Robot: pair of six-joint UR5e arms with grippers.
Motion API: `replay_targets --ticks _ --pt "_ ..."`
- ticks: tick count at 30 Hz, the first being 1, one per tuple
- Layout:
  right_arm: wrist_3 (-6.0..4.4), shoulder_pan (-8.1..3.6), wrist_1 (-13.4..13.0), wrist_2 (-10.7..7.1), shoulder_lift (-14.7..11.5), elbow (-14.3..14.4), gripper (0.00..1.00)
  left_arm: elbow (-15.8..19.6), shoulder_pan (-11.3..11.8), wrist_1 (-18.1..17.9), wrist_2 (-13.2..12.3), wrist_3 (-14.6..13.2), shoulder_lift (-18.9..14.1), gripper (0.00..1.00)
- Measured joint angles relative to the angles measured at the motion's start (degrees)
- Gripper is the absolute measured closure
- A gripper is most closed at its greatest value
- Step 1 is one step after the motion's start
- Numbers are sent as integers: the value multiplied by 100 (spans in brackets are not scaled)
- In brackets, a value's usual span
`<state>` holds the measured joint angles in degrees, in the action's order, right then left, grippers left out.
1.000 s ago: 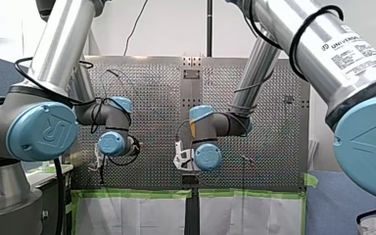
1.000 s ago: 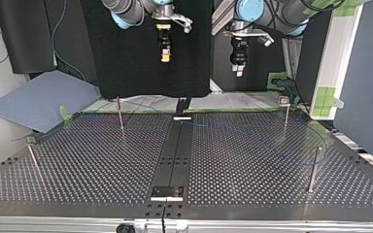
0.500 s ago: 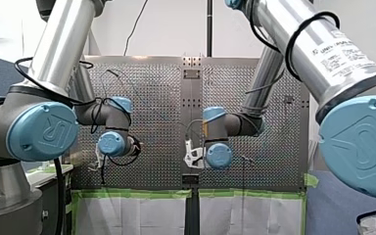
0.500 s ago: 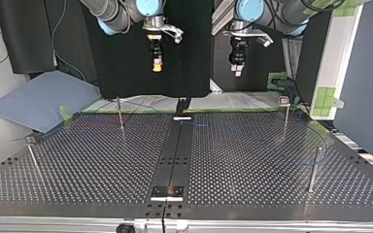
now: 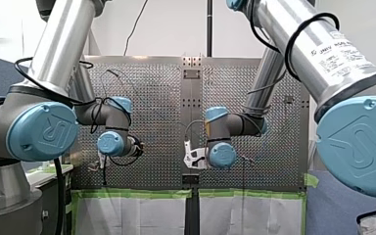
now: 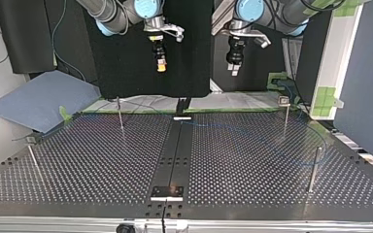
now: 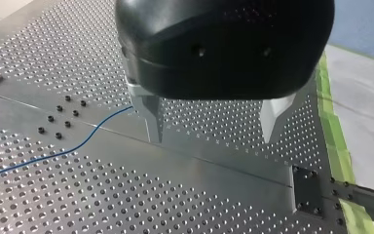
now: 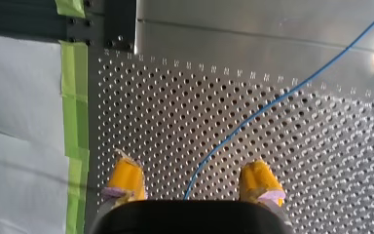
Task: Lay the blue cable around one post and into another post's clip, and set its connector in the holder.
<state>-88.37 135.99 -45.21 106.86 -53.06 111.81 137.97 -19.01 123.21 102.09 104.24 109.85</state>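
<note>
In the top view, nearest me at the middle of the counter's (image 6: 77, 174) near edge, sits a small black plate (image 6: 167, 190) with a pale bar. It marks the end of a dark strip (image 6: 177, 150) that runs to the far edge. One post (image 6: 313, 167) stands upright by the side edge at that view's right, and another post (image 6: 33, 162) stands by the side edge at its left. Two more stand close to the far edge.

The cable (image 6: 252, 132) lies flat on the half at that view's right. It shows as a thin blue line curving from the strip's far end out toward the side edge. I cannot tell whether it touches a post.

Over the far edge both arms hang well clear of the counter. My right fingers (image 6: 161, 65), with yellow pads (image 8: 126, 178), are spread and hold nothing. In their wrist view the cable runs on the counter below the gap between them, and green tape (image 8: 75, 97) lines the counter's edge off to one side. My left fingers (image 6: 234, 69), bare metal, are also spread and empty. In their wrist view the cable passes behind one of them on the plain strip.
</note>
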Motion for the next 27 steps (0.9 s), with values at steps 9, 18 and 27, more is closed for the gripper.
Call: replay_targets --ticks 9,18,27 --pt "27 19 104 -78 0 -3 0 0 -20 18 -61 8 1 0" --pt "28 28 91 -103 0 -4 0 0 -26 20 -62 9 4 0" --pt "28 28 91 -103 0 -5 0 0 -26 20 -62 9 5 0"
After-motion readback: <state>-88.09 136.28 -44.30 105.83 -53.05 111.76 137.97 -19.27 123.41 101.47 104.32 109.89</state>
